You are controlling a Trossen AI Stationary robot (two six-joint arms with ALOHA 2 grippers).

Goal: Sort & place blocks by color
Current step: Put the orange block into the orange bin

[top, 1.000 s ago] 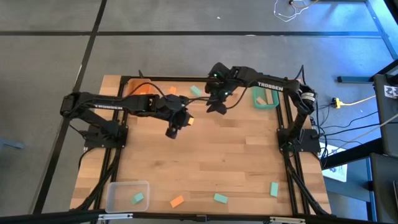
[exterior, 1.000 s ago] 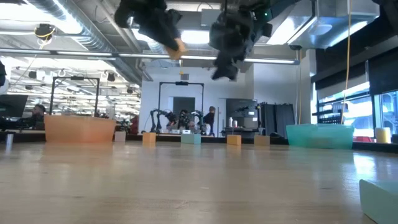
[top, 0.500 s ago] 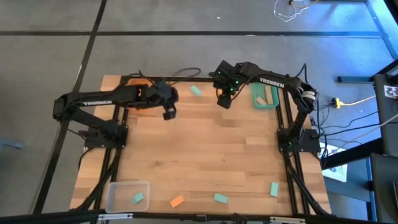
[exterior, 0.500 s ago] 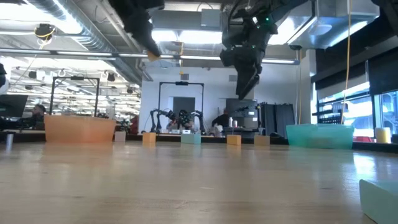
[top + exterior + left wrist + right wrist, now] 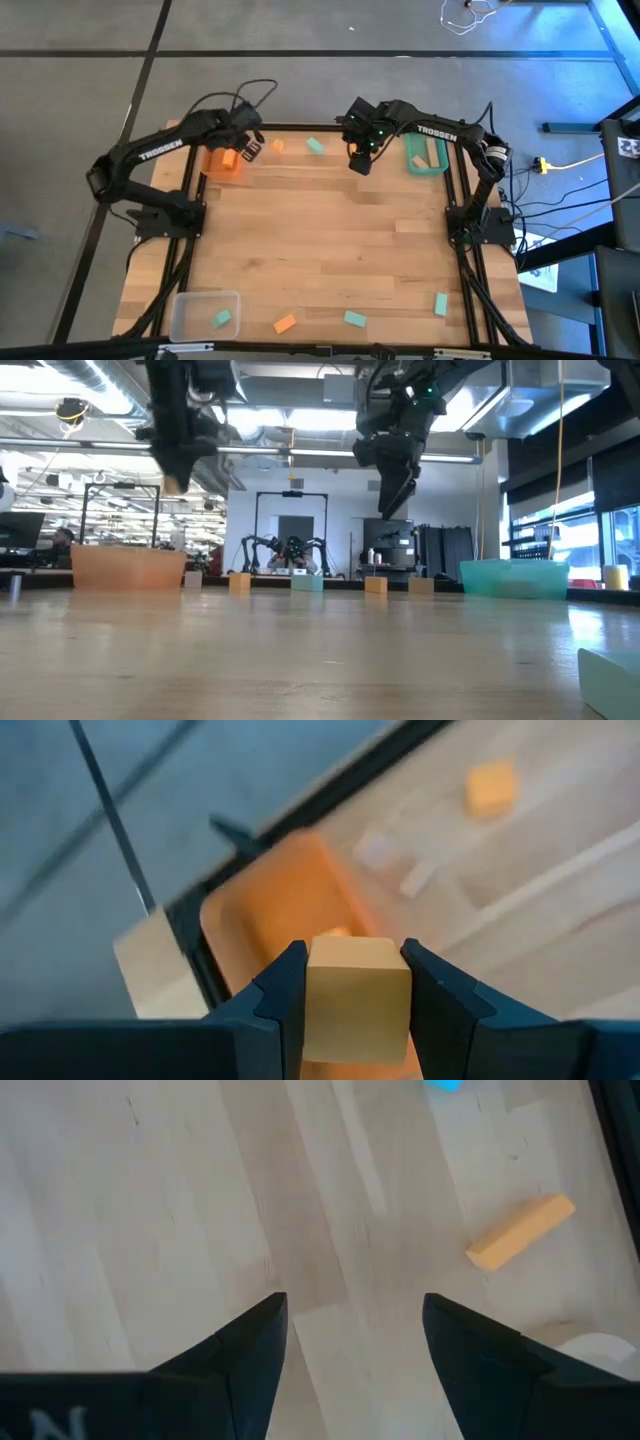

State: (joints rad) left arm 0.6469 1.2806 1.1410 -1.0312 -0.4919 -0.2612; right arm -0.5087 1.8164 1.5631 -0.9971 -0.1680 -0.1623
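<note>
My left gripper (image 5: 243, 152) hangs over the far-left corner, above the orange bin (image 5: 220, 160), shut on a small pale-orange block (image 5: 357, 1000). In the low view this gripper (image 5: 175, 472) is high above the orange bin (image 5: 128, 568). My right gripper (image 5: 360, 160) hovers open over the far middle of the table, nothing between its fingers (image 5: 250, 1350). An orange block (image 5: 277, 146) and a teal block (image 5: 315, 146) lie flat on the wood between the two grippers. A long orange block (image 5: 520, 1232) lies flat on the table in the right wrist view. My left gripper pinches the block by two opposite side faces (image 5: 318, 990) between its two fingers. The fingers slant down toward the table's far-left corner. The block is lifted clear, hanging above the orange bin (image 5: 290, 910).
A teal bin (image 5: 425, 155) with a wood block in it stands at the far right. A clear bin (image 5: 205, 312) holding a teal block sits at the near left. Near the front edge lie an orange block (image 5: 285, 323) and two teal blocks (image 5: 354, 319), (image 5: 440, 304).
My left gripper has swung from the table's middle toward the far-left corner, rolling its wrist, and carried the block to above the orange bin. My right gripper has shifted slightly toward the far right, tipped to point more downward, then kept still.
</note>
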